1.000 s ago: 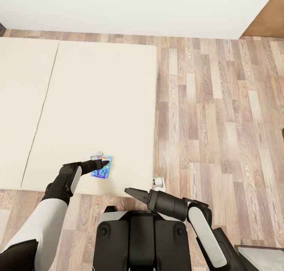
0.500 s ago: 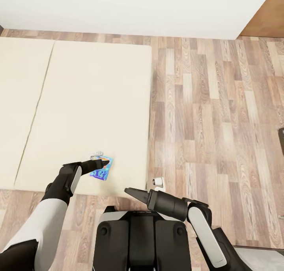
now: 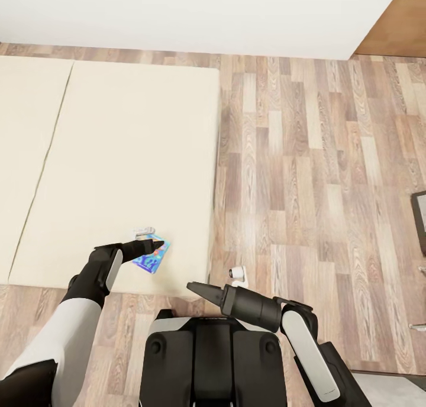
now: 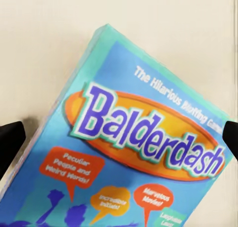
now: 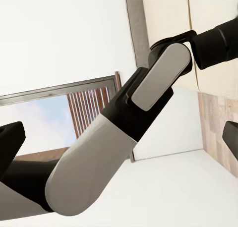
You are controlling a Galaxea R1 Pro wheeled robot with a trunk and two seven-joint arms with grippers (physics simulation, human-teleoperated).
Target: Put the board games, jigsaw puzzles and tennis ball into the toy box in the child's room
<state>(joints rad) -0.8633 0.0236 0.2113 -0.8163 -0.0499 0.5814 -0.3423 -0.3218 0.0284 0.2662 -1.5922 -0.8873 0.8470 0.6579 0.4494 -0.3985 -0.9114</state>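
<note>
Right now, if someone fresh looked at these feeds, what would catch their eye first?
The bright blue Balderdash board game, held at the left gripper above the near edge of the beige bed, tilted. Next, the right gripper hanging empty and open over the robot's base, beside the wood-plank floor.

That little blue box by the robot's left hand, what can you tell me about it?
The blue box is a thin, flat board game, seemingly printed cardboard, with a teal edge and an orange oval reading "Balderdash" above orange speech bubbles. It sits tilted at the left gripper, over the beige bed near its front corner. Whether it is lifted or touching the mattress isn't clear.
</note>
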